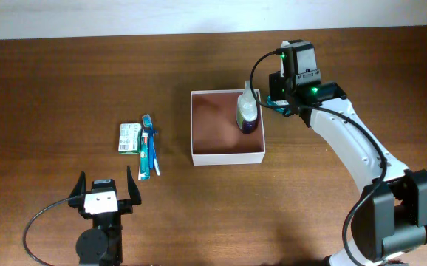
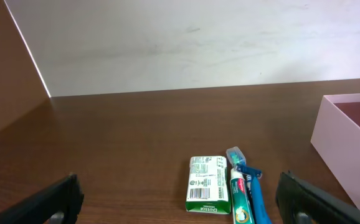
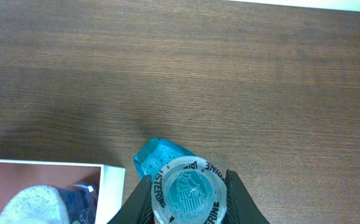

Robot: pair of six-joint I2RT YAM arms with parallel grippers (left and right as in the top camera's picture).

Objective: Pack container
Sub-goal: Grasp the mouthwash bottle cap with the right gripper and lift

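The right pincer (image 3: 187, 200) is closed narrowly on the round, clear ribbed cap of a small teal mouthwash bottle (image 3: 156, 155). The wrist camera looks at a slant onto the embossed cap, so the bottle's long axis appears to be tilted. The faceted, translucent plastic body shows just above the cap in that frame.

The container (image 3: 113, 182) is the thing the coming move turns on. Its corner sits at the lower left of the wrist frame, just beside the held bottle. In the overhead frame the pincer hangs at the box's upper right edge, so the drop probably needs only a short shift toward frame left. The box is square and shallow, with thin white walls and a matte reddish-brown floor. A white-capped bottle (image 1: 247, 114) already stands near its right wall.

The left pincer (image 1: 107, 193) waits wide open at the lower left, well apart from the box. Above it on the wood-grain table (image 1: 66, 81) lie a green-and-white packet (image 1: 129, 137), a toothpaste tube (image 2: 241, 198) and a blue toothbrush (image 2: 256, 186).
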